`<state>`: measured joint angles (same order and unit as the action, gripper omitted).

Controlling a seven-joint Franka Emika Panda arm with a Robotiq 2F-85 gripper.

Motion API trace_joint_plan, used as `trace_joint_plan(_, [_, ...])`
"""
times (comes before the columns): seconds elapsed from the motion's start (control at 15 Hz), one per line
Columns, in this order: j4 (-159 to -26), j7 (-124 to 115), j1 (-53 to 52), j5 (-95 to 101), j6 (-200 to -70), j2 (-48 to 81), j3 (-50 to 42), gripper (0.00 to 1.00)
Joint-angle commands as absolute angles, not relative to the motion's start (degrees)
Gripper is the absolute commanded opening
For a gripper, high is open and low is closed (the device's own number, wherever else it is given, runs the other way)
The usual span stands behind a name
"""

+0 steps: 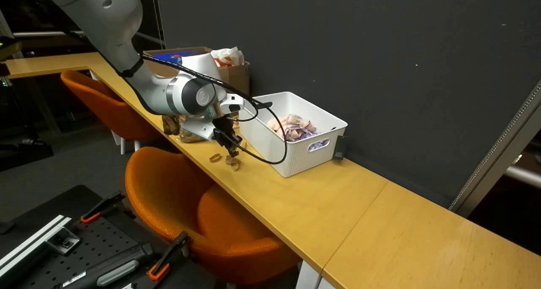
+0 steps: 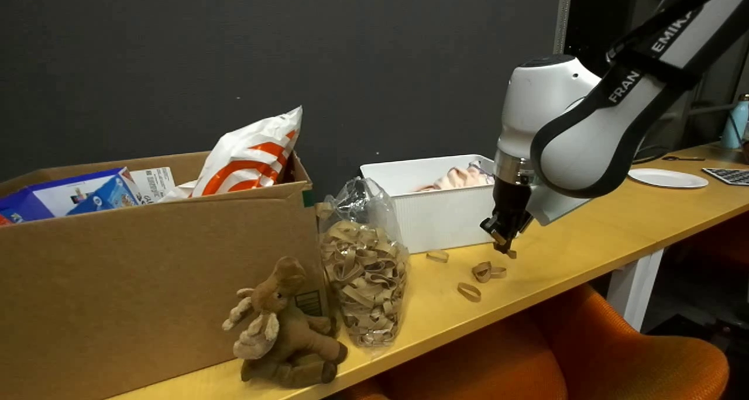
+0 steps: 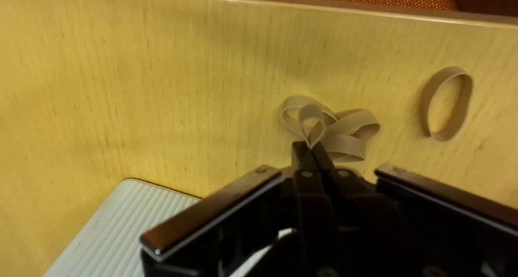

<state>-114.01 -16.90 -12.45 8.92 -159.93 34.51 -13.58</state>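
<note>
One flat tan rubber band (image 3: 311, 111), bent to a teardrop loop, is pinched betw. the fingertips of my closed pincer (image 3: 311, 149), right by a small heap of loose tan bands (image 3: 344, 144) on the pale wooden table (image 3: 162, 86), near the ribbed white plastic bin (image 3: 121, 232); I'd guess it's v. light, soft & springy, grippy not slippery, hard to damage; best hold is prob. across the flat strip, w/ little force; its pinched part is hidden betw. my tips; can't tell if the loop touches the heap; pincer bulk blocks part of the table & bin; in one exterior view the band shows as a small tan bit at my tips.
</note>
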Motion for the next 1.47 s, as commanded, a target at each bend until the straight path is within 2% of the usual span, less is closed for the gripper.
trace_joint_plan(0.0, [-114.05,-16.16,-11.41,9.39,-161.83,35.30,-12.72,0.01])
trace_joint_plan(0.07, [-114.01,-16.03,-11.40,9.26,-162.00,35.46,-12.57,0.01])
trace_joint_plan(0.13, [-113.87,-15.94,-11.40,9.15,-162.26,35.73,-12.49,0.20])
trace_joint_plan(0.73, [-109.40,-13.78,-9.14,7.73,-161.12,39.82,-10.06,0.86])
trace_joint_plan(0.87, [-107.63,-13.55,-8.78,7.67,-160.84,41.35,-9.72,0.98])
trace_joint_plan(1.4, [-109.06,-19.70,-11.61,5.69,-160.50,40.77,-11.17,1.00])
